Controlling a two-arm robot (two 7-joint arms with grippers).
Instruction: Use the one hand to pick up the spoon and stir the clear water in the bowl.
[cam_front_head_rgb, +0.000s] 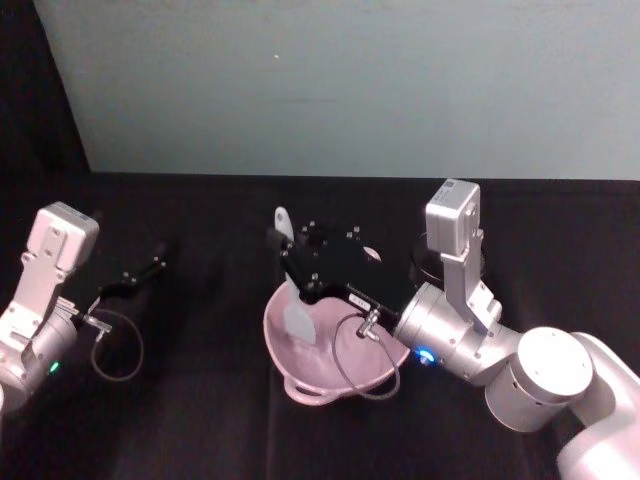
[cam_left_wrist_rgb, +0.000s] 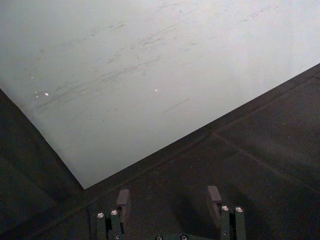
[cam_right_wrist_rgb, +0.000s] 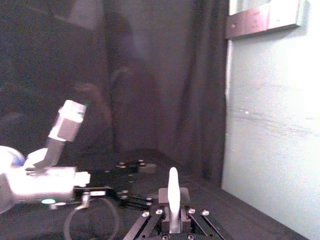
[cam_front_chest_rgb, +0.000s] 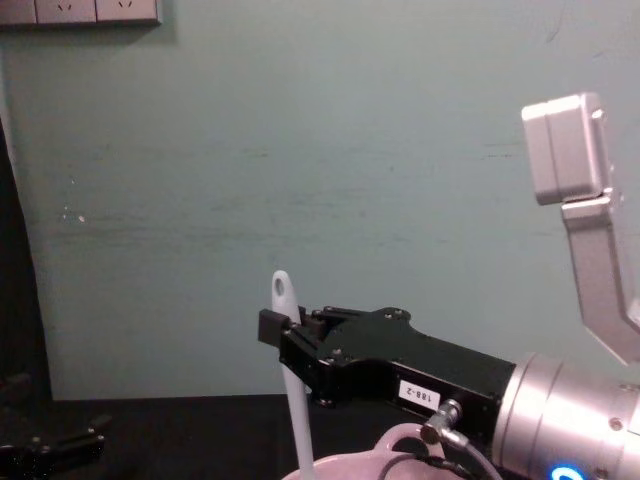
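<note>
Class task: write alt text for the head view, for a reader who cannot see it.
The right gripper holds a white spoon nearly upright by its handle, blade down inside a pink bowl on a black table. The left gripper sits idle at the left, apart from the bowl.

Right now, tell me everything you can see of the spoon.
The spoon is white and looks like plastic. It has a long thin handle with a hole at its top end and a flat squarish blade. It stands nearly upright, leaning slightly. The right gripper is shut on the handle a little below the hole. The blade sits down inside the pink bowl, toward its left side. I cannot tell whether the blade touches water or the bowl's floor. Nothing else touches the spoon.
</note>
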